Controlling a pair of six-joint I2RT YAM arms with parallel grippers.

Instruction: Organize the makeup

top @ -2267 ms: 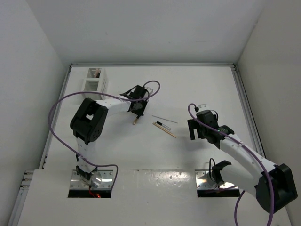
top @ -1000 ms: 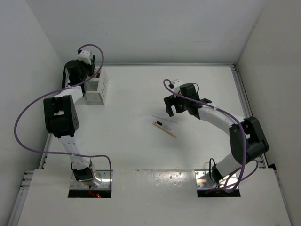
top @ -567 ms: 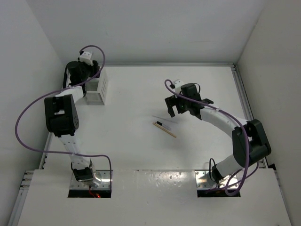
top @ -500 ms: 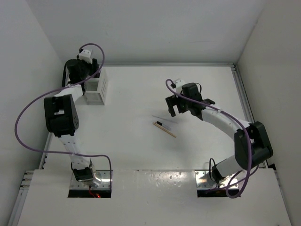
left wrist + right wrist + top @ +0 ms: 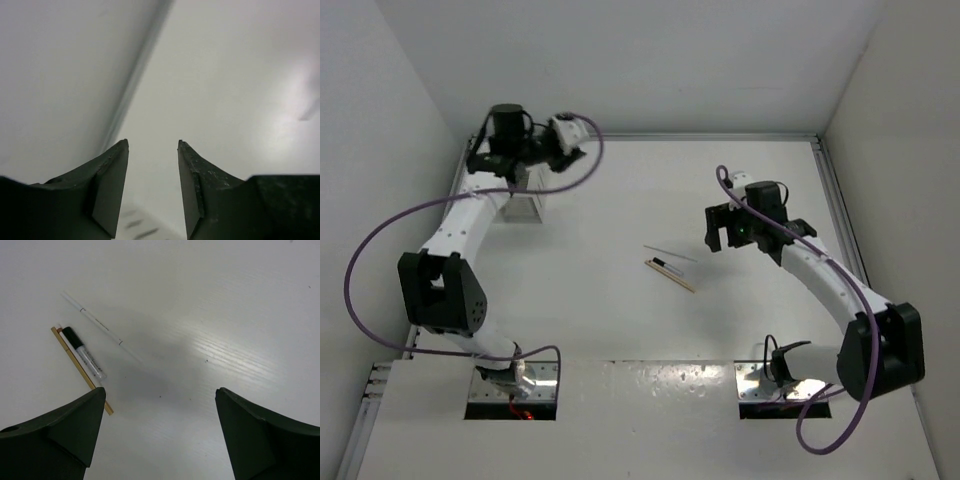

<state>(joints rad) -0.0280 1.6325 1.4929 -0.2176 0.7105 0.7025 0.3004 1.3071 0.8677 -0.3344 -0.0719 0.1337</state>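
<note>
Four makeup sticks lie together mid-table: a thin pale stick (image 5: 670,253) (image 5: 100,325), a black-and-white stick (image 5: 666,266) (image 5: 84,352), a tan stick (image 5: 677,278) (image 5: 80,367) and a thin white one beside it. My right gripper (image 5: 725,228) (image 5: 160,390) hovers to their right, wide open and empty, with bare table between its fingers. My left gripper (image 5: 532,158) (image 5: 152,142) is up at the back left to the right of the white slotted rack (image 5: 525,205), open with nothing between its fingers. Its view shows only blurred wall, table and a corner of the rack. The arm hides much of the rack.
White walls close the table in at the back and on both sides, with a metal rail (image 5: 840,210) along the right edge. The left arm's purple cable (image 5: 380,250) loops out wide on the left.
The left gripper has opened, and its wrist has swung right and up from the rack. The right gripper has drawn back to the right, away from the sticks. The sticks have not moved.
</note>
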